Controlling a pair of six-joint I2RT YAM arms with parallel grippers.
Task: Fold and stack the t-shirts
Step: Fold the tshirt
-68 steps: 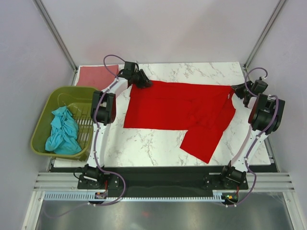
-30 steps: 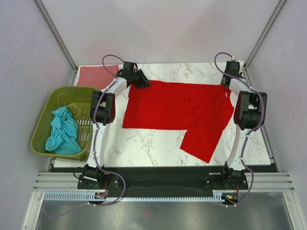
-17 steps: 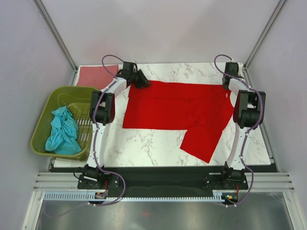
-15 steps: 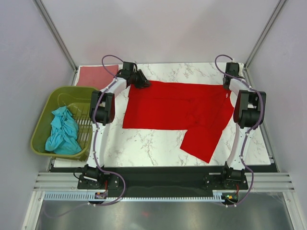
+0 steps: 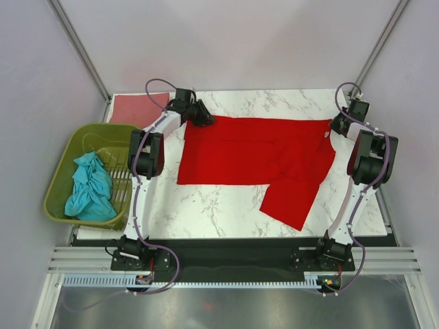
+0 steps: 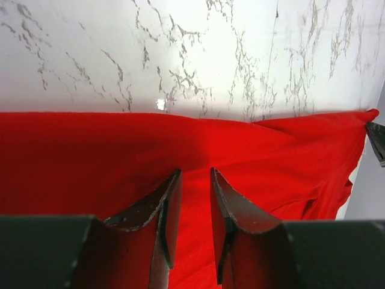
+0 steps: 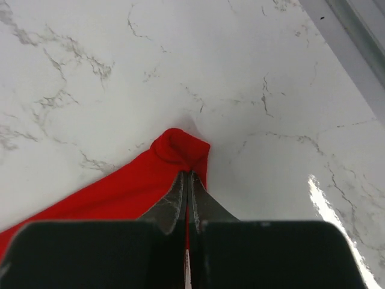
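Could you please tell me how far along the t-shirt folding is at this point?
Done: the pink t-shirt looks folded at the far left corner of the table. In hand: the red t-shirt lies spread, the right gripper pinching its far right corner, the left gripper part open over its far left. Left: folding it, folding the teal t-shirt crumpled in the basket, and stacking all three.

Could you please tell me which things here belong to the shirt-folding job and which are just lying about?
Job: red t-shirt, spread out; teal t-shirt, crumpled in the olive-green basket; dusty pink t-shirt, flat at the far left corner; right pincer, shut on the red t-shirt's corner.
Lying about: olive-green basket; marble table.
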